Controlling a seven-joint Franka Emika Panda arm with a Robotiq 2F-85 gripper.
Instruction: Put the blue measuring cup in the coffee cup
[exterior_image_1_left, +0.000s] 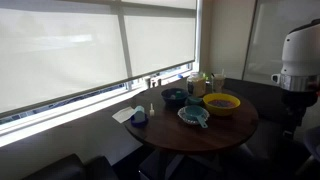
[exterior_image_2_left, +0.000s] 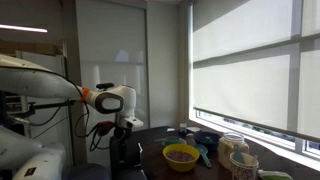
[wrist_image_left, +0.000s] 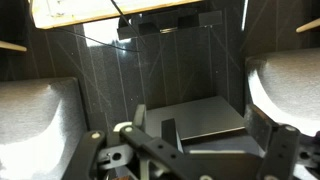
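Observation:
The blue measuring cup (exterior_image_1_left: 193, 115) is a small teal shape on the round dark table (exterior_image_1_left: 215, 130), in front of the yellow bowl (exterior_image_1_left: 221, 103). In an exterior view it shows as a teal bit (exterior_image_2_left: 204, 153) beside the yellow bowl (exterior_image_2_left: 181, 155). A dark cup-like thing (exterior_image_1_left: 195, 102) stands just behind it; I cannot tell whether it is the coffee cup. My gripper (wrist_image_left: 205, 125) is open and empty, and the wrist view shows only dark floor and seats under it. In an exterior view the gripper (exterior_image_2_left: 126, 140) hangs off the table's edge, well away from the cup.
A dark blue bowl (exterior_image_1_left: 174, 97), a small bluish-purple cup (exterior_image_1_left: 139, 118) and a white napkin (exterior_image_1_left: 124, 114) are on the table. Jars (exterior_image_2_left: 236, 152) stand near the window side. Grey chairs (wrist_image_left: 35, 120) flank the gripper. The arm's white body (exterior_image_1_left: 297, 55) stands beside the table.

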